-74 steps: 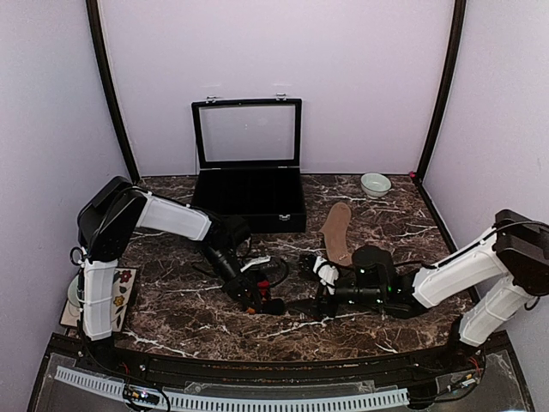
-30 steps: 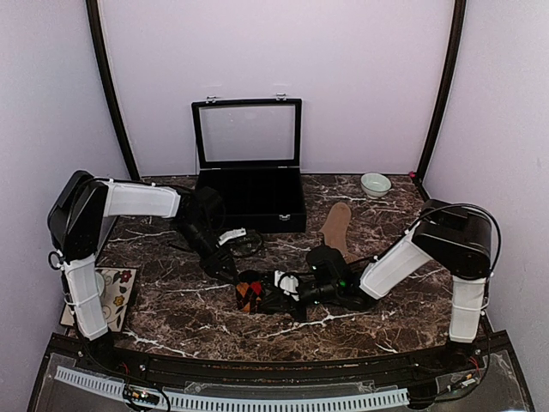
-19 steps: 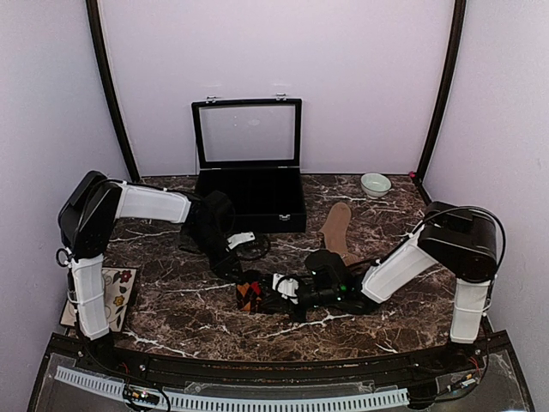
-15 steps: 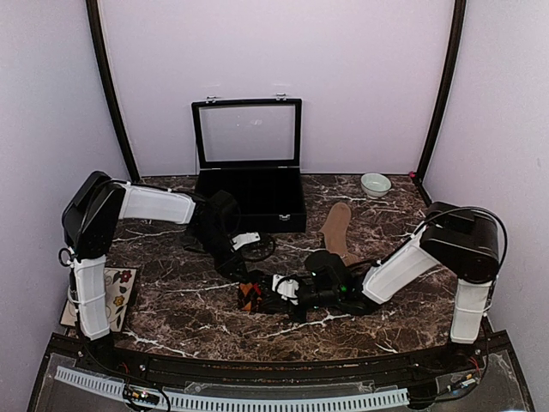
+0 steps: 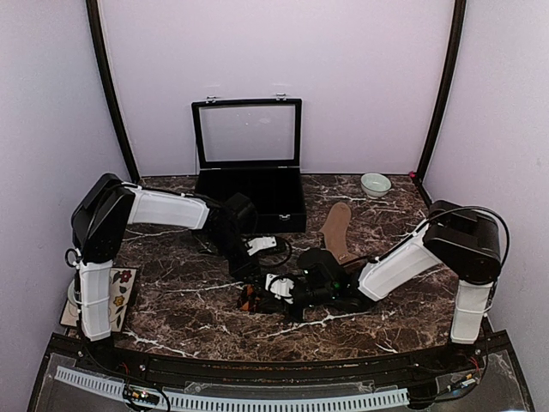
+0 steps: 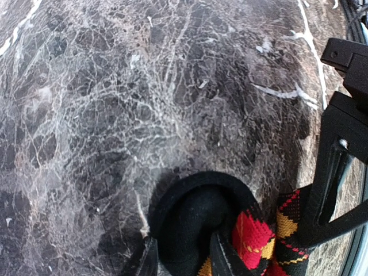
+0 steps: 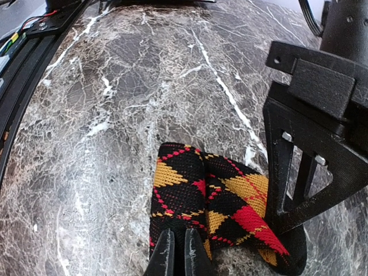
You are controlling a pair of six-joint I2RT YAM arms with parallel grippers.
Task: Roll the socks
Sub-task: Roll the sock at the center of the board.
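The black argyle sock (image 5: 250, 298) lies folded on the marble at centre front, its red and yellow diamonds plain in the right wrist view (image 7: 195, 195). My left gripper (image 6: 184, 259) reaches down from behind, and its fingers (image 6: 221, 256) press on either side of the sock's plain black end (image 6: 195, 218). From the right, my right gripper (image 7: 178, 253) is shut on the sock's near edge. Both grippers meet over the sock in the top view, left gripper (image 5: 250, 283) and right gripper (image 5: 262, 299). The tan sock (image 5: 336, 230) lies flat behind the right arm, untouched.
An open black case (image 5: 249, 202) with a glass lid stands at the back centre. A small pale bowl (image 5: 375, 184) sits at the back right. A flowered card (image 5: 118, 296) lies by the left arm's base. Dark cables (image 5: 279, 251) loop beside the left wrist.
My left arm has swung from the back left down to the argyle sock, and its jaws have narrowed onto the black end. The right gripper has kept its pinch and edged left.
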